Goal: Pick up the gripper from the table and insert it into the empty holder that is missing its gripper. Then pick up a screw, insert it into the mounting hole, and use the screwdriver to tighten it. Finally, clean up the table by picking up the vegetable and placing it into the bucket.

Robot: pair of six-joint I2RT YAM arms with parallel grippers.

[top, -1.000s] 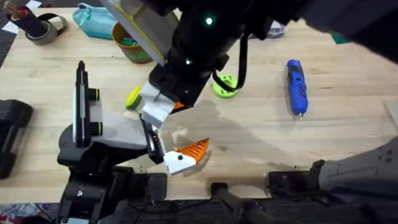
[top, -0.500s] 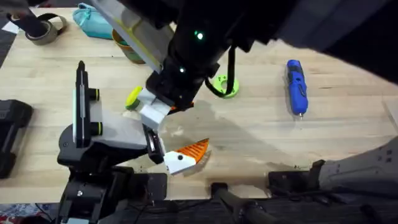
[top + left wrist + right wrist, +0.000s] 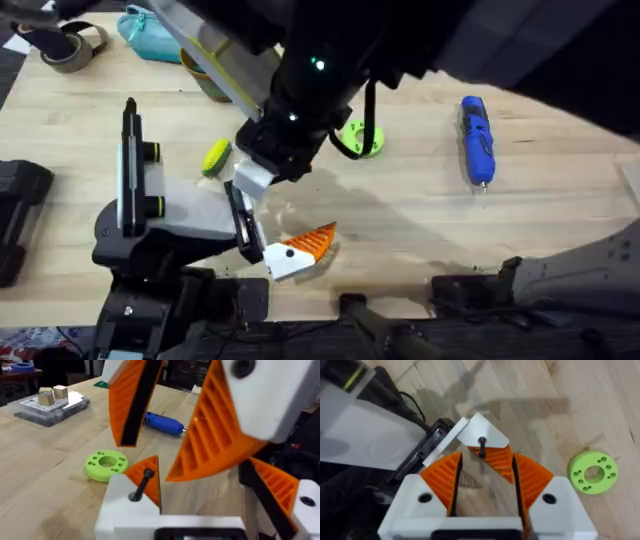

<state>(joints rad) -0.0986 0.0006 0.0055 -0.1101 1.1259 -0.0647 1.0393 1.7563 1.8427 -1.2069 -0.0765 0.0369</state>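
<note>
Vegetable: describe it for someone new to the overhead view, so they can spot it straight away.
Start at the bulky grey-white arm body at the table's lower left. On the bare wood between it and the yellow-orange bucket lies the vegetable. It is small, oblong and yellow with a green end, unlike the round bright green disc with holes farther right.

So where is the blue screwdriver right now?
In the overhead view the blue screwdriver lies flat on the right side of the table, alone, well to the right of the green disc.
</note>
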